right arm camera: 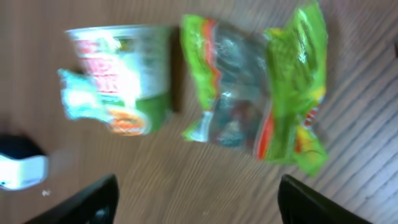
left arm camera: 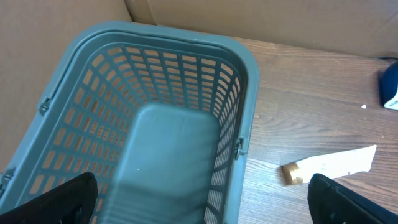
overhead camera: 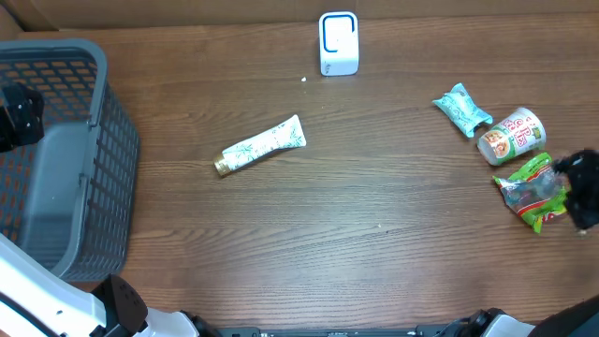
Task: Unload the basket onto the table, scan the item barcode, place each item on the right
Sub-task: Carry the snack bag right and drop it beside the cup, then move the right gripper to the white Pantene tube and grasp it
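The white barcode scanner (overhead camera: 338, 43) stands at the table's far edge. A white tube (overhead camera: 261, 146) with a gold cap lies mid-table, apart from both grippers. At the right lie a teal packet (overhead camera: 461, 109), a noodle cup (overhead camera: 511, 136) on its side and a green snack bag (overhead camera: 532, 190). My right gripper (overhead camera: 582, 192) is at the bag's right end. In the right wrist view it (right arm camera: 199, 196) is open with only bare wood between its fingers, and the green bag (right arm camera: 255, 93) and cup (right arm camera: 121, 74) lie just ahead. My left gripper (left arm camera: 202, 199) hangs open over the basket.
A grey plastic basket (overhead camera: 112, 159) with nothing in it fills the left side of the table; its rim (left arm camera: 249, 81) is near the tube (left arm camera: 333, 164). Cardboard lines the back edge. Bare wood lies between the tube and the right-hand items.
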`<state>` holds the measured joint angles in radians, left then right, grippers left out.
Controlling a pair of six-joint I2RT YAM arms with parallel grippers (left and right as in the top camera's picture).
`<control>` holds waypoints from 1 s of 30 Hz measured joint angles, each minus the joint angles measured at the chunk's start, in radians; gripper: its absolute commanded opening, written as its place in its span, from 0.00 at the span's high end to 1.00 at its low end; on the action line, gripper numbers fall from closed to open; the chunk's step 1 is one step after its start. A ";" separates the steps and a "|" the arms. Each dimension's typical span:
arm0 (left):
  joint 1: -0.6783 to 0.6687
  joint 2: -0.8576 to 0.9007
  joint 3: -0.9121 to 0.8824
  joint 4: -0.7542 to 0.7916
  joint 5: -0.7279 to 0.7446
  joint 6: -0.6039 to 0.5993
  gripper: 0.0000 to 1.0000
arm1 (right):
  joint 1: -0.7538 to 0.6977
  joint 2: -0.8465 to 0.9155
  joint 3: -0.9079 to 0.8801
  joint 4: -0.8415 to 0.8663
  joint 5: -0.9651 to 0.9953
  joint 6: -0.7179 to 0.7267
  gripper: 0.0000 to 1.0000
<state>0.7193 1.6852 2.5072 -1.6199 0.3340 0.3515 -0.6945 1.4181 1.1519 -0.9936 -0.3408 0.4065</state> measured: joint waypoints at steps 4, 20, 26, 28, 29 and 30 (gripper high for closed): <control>0.000 0.000 0.000 0.000 0.000 0.000 0.01 | 0.067 -0.005 0.167 -0.084 -0.047 -0.047 0.12; 0.000 0.000 0.000 -0.001 0.000 0.000 0.00 | 1.080 0.346 0.219 0.797 -0.147 0.237 0.21; 0.000 0.000 0.000 -0.003 0.000 0.000 0.01 | 1.279 0.601 0.218 1.214 -0.131 0.340 0.22; 0.000 0.000 0.000 -0.004 0.000 0.000 0.00 | 1.308 0.653 0.216 1.322 -0.129 0.388 0.22; 0.000 0.000 0.000 -0.003 0.000 0.000 0.00 | 1.326 0.680 0.217 1.366 -0.126 0.423 0.22; 0.000 0.000 0.000 -0.003 0.000 0.000 0.01 | 1.339 0.696 0.217 1.374 -0.126 0.444 0.22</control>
<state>0.7193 1.6855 2.5072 -1.6230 0.3344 0.3515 0.6449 2.1143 1.3689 0.3801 -0.4671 0.8509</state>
